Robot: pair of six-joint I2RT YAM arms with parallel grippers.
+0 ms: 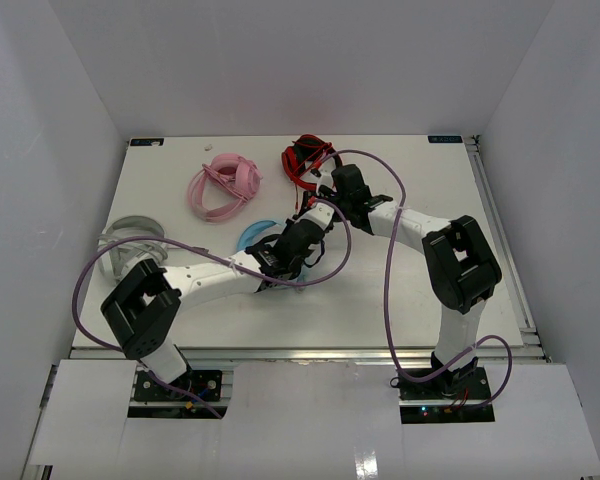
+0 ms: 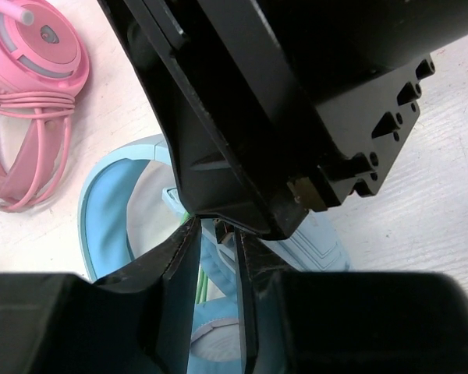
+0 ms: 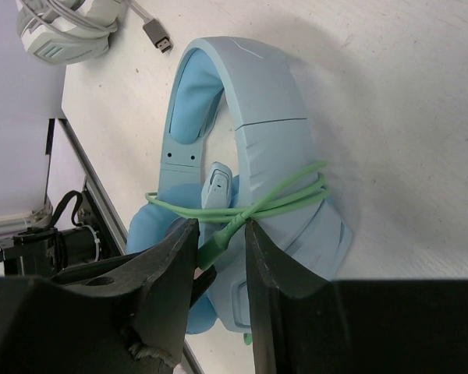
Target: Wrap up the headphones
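Light blue over-ear headphones [image 3: 273, 101] lie flat at centre frame on the white tabletop [image 1: 330, 310], a thin pale green cable [image 3: 296, 187] wound round them. Right pincer [image 3: 219, 230] straddles that cable. Left pincer [image 2: 216, 234] straddles a green strand, grip impossible to tell.

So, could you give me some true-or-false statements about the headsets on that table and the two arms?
The green cable is looped around the band of the blue headphones. True.
An arm is holding the pink headset. False: it lies free on the table.
The left gripper and the right gripper are both at the blue headphones. True.
Only two headsets are on the table. False: four, including a red-and-black headset and a grey headset.
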